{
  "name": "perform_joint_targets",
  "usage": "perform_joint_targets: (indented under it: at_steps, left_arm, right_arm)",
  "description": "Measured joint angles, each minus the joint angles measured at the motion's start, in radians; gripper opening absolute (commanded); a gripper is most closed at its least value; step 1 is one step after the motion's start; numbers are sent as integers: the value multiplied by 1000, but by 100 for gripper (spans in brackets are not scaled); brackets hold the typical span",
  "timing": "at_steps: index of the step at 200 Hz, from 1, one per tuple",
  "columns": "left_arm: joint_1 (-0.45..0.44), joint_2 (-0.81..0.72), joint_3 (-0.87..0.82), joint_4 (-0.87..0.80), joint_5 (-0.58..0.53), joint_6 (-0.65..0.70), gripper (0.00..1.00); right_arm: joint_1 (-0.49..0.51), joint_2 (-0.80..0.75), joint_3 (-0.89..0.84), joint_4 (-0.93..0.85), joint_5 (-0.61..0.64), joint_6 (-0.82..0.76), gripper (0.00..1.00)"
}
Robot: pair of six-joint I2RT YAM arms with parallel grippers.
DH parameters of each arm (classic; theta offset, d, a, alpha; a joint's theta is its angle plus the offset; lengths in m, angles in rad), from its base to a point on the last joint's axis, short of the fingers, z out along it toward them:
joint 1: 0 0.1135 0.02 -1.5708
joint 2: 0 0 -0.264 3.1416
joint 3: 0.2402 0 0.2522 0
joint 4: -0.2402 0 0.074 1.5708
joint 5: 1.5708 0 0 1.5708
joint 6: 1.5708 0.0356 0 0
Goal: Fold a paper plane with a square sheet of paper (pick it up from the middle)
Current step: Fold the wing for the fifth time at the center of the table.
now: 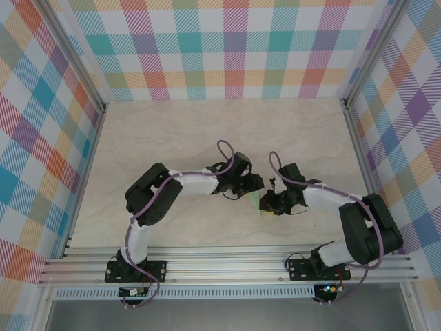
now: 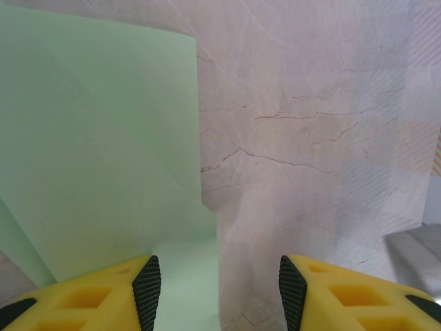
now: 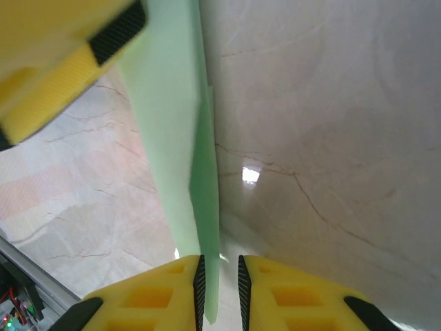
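Observation:
The square sheet of paper [image 2: 103, 138] is pale mint green and partly folded, with creases across it. A small corner of the paper [image 1: 260, 204] peeks out between the two grippers at the table's middle. My left gripper [image 2: 219, 293] is open wide above it, and the sheet's right edge runs between its pads about midway. My right gripper [image 3: 219, 289] stands open by a narrow gap, and an upright fold of the paper [image 3: 179, 124] rests against its left pad, with daylight to the right pad. The left gripper's finger [image 3: 62, 69] shows beyond the fold.
The marble-look table [image 1: 172, 138] stretches bare behind and beside the arms. Checked walls [image 1: 234, 48] close in the back and both sides. An aluminium rail [image 1: 227, 265] runs along the near edge by the arm bases.

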Motion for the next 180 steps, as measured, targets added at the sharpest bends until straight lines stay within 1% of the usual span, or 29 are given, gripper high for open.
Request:
perform_joint_targets:
  at_steps: [20,38,71,92,144,180]
  left_arm:
    - [0,0,3,-6,0,0,51]
    - [0,0,3,-7,0,0,51]
    - [0,0,5,-10,0,0,51]
    - [0,0,5,-10,0,0,51]
    - [0,0,5,-10,0,0,51]
    - [0,0,5,-12,3,0,51]
  right_arm:
    - [0,-69,0,-4,8,11,19]
    - [0,-92,0,22,-38,20,14]
    - [0,-53,0,97,-157,45,14]
    - [1,-6,3,122,-198,50,13]
    - [2,126,10,132,-177,49,11]
    - [2,150,9,134,-154,49,11]
